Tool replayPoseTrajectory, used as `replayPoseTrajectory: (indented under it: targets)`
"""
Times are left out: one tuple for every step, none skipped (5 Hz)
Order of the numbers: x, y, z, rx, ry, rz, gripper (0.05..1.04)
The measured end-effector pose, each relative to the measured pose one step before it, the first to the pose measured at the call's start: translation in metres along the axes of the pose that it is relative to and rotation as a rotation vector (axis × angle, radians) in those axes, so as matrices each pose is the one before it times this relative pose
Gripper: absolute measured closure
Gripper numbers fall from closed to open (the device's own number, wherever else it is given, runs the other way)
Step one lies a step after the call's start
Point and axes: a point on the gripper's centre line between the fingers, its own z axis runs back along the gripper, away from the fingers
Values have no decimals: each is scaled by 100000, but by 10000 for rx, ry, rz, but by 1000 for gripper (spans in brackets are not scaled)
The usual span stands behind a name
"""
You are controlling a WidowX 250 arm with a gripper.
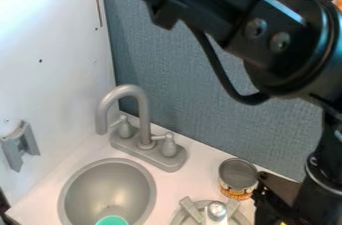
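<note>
ok so my gripper [270, 200] is down in the lower right of the camera view, right by a small can [238, 189]. No clue from here if my jaws are spread or closed, can't tell, and I can't say if I'm actually touching the can either. It's upright on the white counter [200, 154] near the grey-blue textured panel [194, 89], with a metal rim, a grey top and a bit of orange and yellow label down low.

My black arm [200, 4] comes in across the top and bends down the right side, with a black cable [222, 74] looping underneath.

Just next to the can, towards the bottom edge, there's a grey burner [192, 210] with crossed bars and a shiny round silver piece [216, 210] at its middle. Over to the left is the round grey sink [69, 196], and there's something teal [111, 221] in it, cut off by the bottom edge. Behind the sink you've got a grey faucet [141, 106] with a curved spout and two handles on one base. The white wall [50, 44] on the left has a grey bracket [21, 145] on it, kinda low down
</note>
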Motion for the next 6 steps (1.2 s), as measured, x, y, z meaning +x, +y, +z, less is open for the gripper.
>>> replayPoseTrajectory:
  targets:
    - [1474,1806,-238,47,-480,516,81]
    - [855,1078,-1021,214,-167,160,81]
    - [554,1739,-951,328,178,184,81]
    - [253,1669,-1492,8,233,158,81]
    - [82,1201,-1269,-155,148,102,81]
    - [226,711,-1222,73,166,-204,81]
